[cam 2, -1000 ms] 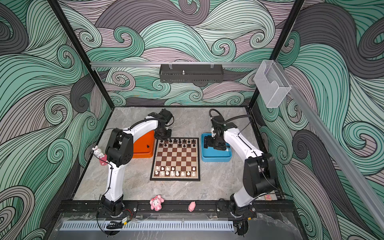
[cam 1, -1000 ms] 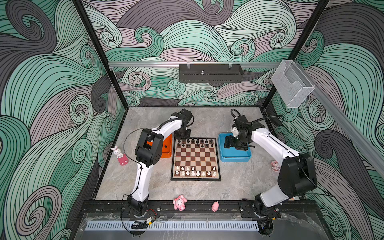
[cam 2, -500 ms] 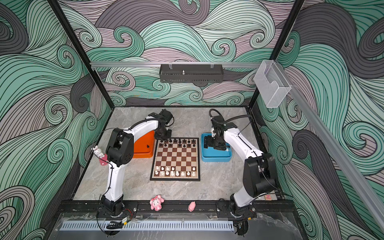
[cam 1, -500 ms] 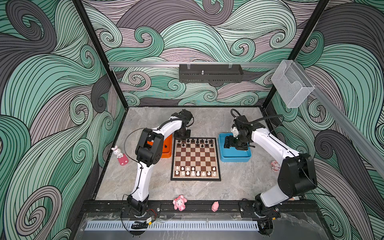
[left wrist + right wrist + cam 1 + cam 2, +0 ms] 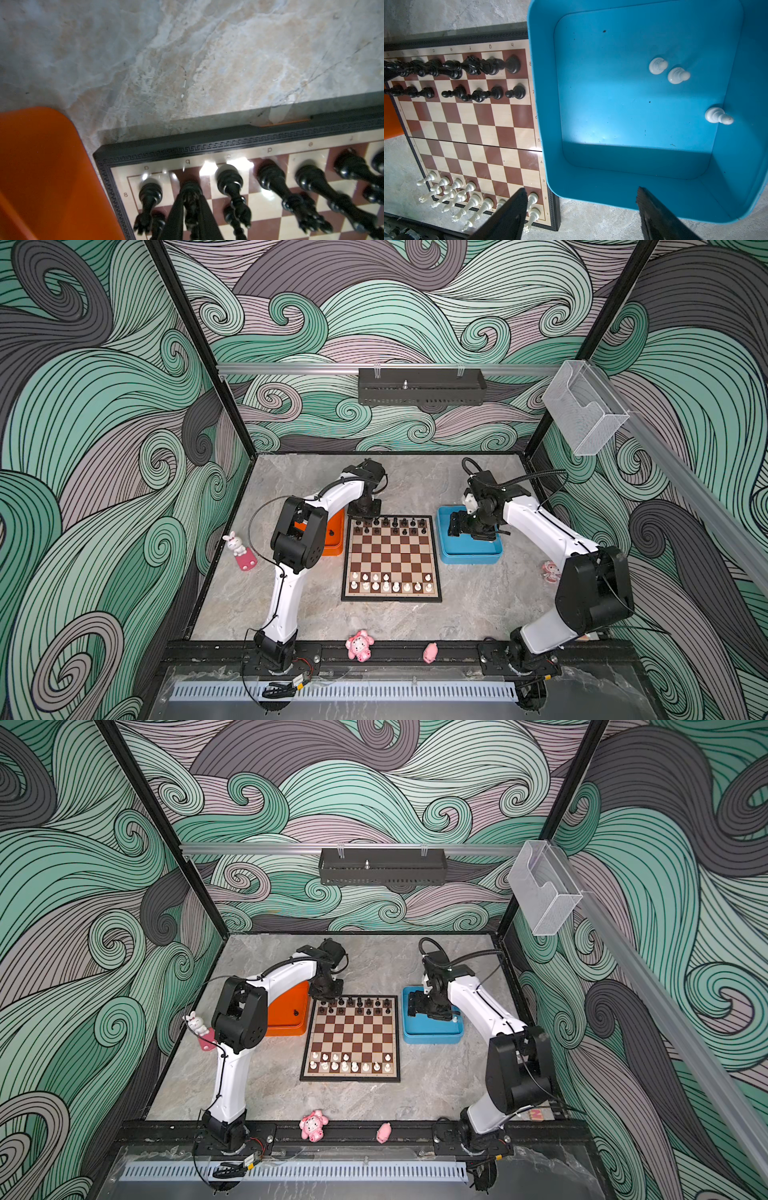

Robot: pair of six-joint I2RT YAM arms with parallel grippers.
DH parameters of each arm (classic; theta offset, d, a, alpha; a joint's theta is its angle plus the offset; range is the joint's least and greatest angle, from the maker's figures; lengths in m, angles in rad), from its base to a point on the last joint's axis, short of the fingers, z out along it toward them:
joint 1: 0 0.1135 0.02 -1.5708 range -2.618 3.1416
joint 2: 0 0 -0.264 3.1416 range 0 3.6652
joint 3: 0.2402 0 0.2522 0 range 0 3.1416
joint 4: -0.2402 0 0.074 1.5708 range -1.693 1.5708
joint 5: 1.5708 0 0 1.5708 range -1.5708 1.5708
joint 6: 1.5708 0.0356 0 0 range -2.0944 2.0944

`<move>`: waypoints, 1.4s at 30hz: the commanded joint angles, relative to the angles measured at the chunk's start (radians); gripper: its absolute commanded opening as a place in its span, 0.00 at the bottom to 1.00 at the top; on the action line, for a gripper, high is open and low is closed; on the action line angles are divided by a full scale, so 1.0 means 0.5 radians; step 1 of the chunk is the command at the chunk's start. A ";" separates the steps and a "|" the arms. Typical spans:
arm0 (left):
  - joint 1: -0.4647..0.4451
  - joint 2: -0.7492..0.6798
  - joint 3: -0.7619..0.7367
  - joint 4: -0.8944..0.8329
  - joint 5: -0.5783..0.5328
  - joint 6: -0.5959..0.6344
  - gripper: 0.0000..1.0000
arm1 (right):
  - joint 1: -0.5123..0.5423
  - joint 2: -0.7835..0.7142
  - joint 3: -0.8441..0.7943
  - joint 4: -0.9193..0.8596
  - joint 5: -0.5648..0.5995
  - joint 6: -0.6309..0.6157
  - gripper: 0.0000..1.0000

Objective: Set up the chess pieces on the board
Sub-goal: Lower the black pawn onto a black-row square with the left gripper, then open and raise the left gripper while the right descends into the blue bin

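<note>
**chessfan22:** quick status? what's each claw got?

**me:** Left claw point(image 5: 191, 193) is down at the back row of the board point(image 5: 228, 143), fingers nearly shut either side of a black piece point(image 5: 190, 204) standing one square in from the corner. Honestly can't tell if I'm pinching it or just loose around it. Right claw point(image 5: 581, 190) is spread wide with nothing in it, hanging over the blue tray point(image 5: 623, 116).

**chessfan22:** and the next grab?

**me:** Three white pawns point(image 5: 678, 75) on the tray floor, ahead of my right fingers and over toward the wall away from the board. They look upright, so the long axis points up at me and a straight drop should do. Two sit right beside each other, which could get bumpy. Right arm is way nearer; the left is across the board by the orange tray point(image 5: 41, 166). White's pawn row has a gap, so I'd guess that's their home. Everything's on a grey marble-look tabletop point(image 5: 415, 622), inside a booth with swirly green and mauve walls point(image 5: 374, 302).
</note>
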 commanded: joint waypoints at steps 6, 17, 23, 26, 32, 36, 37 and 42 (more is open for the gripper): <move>-0.014 0.000 -0.008 -0.018 -0.021 -0.016 0.20 | -0.018 -0.008 -0.044 0.000 -0.013 -0.016 0.83; -0.023 -0.077 0.001 -0.018 0.006 -0.029 0.26 | -0.021 -0.025 -0.042 0.001 -0.010 -0.014 0.83; -0.029 -0.163 0.036 -0.040 0.006 -0.030 0.30 | -0.027 -0.040 -0.033 -0.002 -0.004 -0.008 0.83; -0.030 -0.195 0.085 -0.100 -0.002 -0.029 0.32 | -0.031 -0.048 -0.027 0.000 -0.004 -0.010 0.83; -0.029 -0.306 0.102 -0.182 -0.075 -0.029 0.33 | -0.066 -0.066 0.005 -0.001 0.005 -0.014 0.82; -0.027 -0.410 0.119 -0.274 -0.175 -0.051 0.38 | -0.131 -0.055 0.065 -0.035 0.001 -0.047 0.82; -0.026 -0.447 0.109 -0.276 -0.197 -0.051 0.40 | -0.149 -0.046 0.084 -0.049 0.003 -0.058 0.82; 0.006 -0.660 0.029 -0.271 -0.339 -0.051 0.59 | -0.248 0.023 0.190 -0.096 0.000 -0.095 0.83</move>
